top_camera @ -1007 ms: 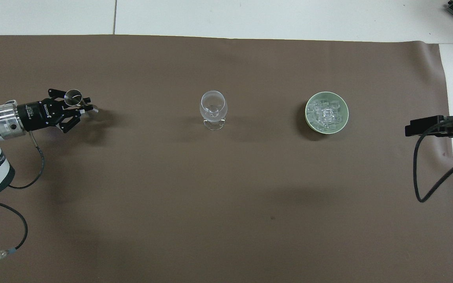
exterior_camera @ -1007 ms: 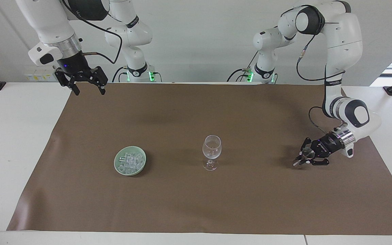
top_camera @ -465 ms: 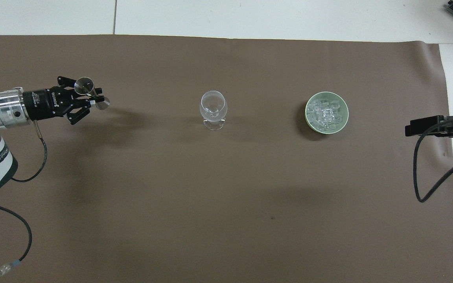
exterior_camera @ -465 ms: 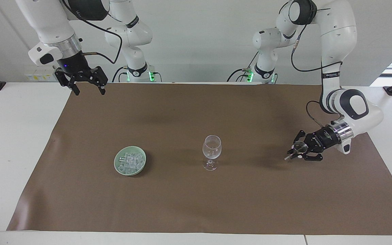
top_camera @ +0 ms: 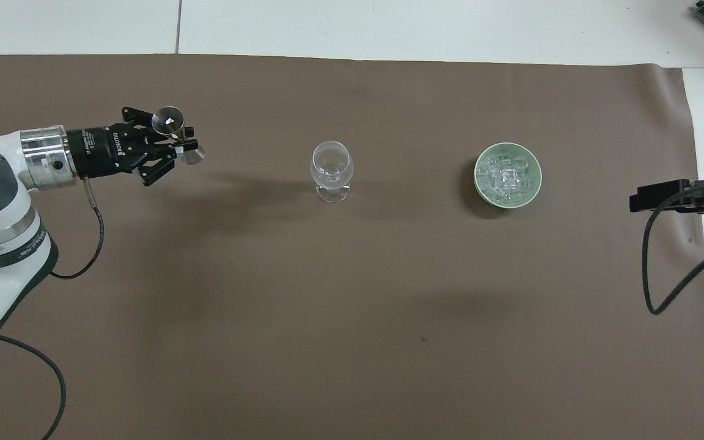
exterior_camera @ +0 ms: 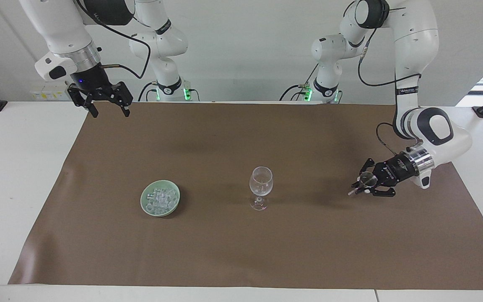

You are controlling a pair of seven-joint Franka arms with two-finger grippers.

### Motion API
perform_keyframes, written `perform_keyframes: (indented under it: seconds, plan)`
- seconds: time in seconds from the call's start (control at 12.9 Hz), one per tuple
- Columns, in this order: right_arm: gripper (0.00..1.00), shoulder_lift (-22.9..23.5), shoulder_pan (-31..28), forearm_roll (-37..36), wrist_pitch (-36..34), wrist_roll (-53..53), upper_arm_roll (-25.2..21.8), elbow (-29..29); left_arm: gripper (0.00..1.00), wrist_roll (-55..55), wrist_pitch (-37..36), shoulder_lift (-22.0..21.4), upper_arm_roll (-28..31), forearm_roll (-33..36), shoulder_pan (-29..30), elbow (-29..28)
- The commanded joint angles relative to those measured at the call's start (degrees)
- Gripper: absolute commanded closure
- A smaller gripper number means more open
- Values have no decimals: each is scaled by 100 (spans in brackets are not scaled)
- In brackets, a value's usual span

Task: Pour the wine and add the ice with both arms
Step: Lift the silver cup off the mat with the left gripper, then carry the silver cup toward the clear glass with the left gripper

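An empty clear wine glass (exterior_camera: 260,184) stands mid-mat; it also shows in the overhead view (top_camera: 330,165). The ice (exterior_camera: 160,198) is a heap of small clear cubes in a pale green dish (top_camera: 506,176), beside the glass toward the right arm's end. My left gripper (exterior_camera: 363,184) is shut on a small metal jigger (top_camera: 168,120), held level above the mat toward the left arm's end, well apart from the glass. My right gripper (exterior_camera: 107,110) is open and empty, raised over the mat's edge at the right arm's end, and waits.
A brown mat (exterior_camera: 241,251) covers most of the white table (exterior_camera: 15,167). A black cable hangs from the left wrist (top_camera: 92,244). A dark bar with a cable (top_camera: 663,195) juts in at the right arm's end in the overhead view.
My left gripper has carried the jigger up off the mat and sideways toward the wine glass. The right arm, glass and dish have not moved.
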Motion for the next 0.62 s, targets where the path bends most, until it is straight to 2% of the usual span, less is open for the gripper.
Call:
perform_keyframes:
  seconds: [0.0, 0.54]
  plan:
    - [0, 30, -68, 67, -49, -101, 32, 41, 100, -153, 386, -328, -237, 63, -36, -316]
    - [0, 30, -68, 67, -49, -101, 32, 41, 100, -22, 791, -574, -800, 54, -44, -448]
